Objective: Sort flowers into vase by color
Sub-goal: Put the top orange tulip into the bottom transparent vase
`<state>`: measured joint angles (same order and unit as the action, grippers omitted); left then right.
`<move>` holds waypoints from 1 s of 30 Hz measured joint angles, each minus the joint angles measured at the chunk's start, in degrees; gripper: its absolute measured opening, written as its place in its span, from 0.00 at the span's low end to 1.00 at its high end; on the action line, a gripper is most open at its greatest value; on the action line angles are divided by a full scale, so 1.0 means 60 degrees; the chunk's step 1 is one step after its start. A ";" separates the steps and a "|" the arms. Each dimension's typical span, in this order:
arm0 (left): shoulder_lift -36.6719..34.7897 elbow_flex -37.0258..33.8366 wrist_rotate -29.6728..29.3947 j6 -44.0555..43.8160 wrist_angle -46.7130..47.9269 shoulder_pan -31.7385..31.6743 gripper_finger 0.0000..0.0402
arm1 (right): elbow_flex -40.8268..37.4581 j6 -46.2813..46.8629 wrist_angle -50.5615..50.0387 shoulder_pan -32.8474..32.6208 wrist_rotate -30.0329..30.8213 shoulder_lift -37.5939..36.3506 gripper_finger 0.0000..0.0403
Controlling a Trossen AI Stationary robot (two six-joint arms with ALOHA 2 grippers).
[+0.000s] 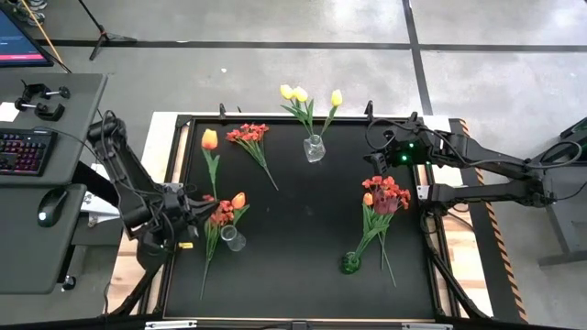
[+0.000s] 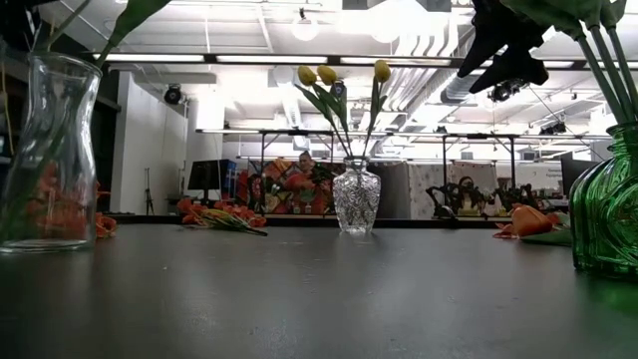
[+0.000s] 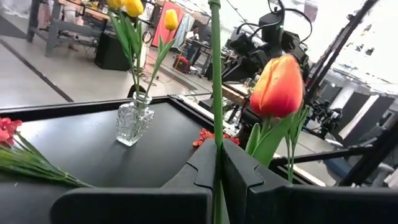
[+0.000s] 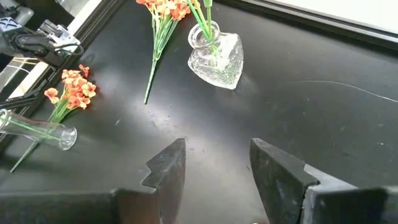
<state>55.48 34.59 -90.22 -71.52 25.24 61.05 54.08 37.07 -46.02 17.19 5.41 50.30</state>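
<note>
The left gripper (image 3: 217, 180) is clamped tight on the thin green plastic stem of an orange tulip (image 3: 278, 85), at the table's left edge beside the clear glass cylinder vase (image 1: 233, 239). That stem is slick and whippy; it could bend or miss the narrow mouth. The right gripper (image 4: 214, 165) hangs part open, holding nothing, near the faceted crystal vase (image 1: 315, 148) with 3 yellow tulips (image 1: 295, 93). The smooth green glass vase (image 1: 351, 264) holds red blooms.

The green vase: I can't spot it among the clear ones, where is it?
In the high view the green vase stands near the table's front edge on the right arm's side, holding the red flowers, below the waiting right gripper.
</note>
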 joint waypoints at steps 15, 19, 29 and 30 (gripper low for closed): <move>0.1458 0.0003 0.0056 -0.0958 -0.0973 -0.0622 0.00 | 0.0000 -0.0510 0.0000 0.0000 0.0015 0.0000 0.42; 0.1458 0.0002 0.0035 -0.0500 -0.0970 -0.0622 0.00 | 0.0000 -0.0674 0.0000 0.0000 0.0015 0.0000 0.42; 0.1458 0.0003 0.0721 0.0035 -0.0870 -0.0618 0.00 | 0.0000 -0.0683 0.0000 0.0000 0.0018 0.0000 0.42; 0.1458 0.0003 0.0881 0.0039 -0.0864 -0.0618 0.00 | 0.0000 -0.0683 0.0000 0.0000 0.0018 0.0000 0.42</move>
<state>64.23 34.61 -84.93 -71.29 20.06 57.34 54.08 32.97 -46.02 17.19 5.52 50.30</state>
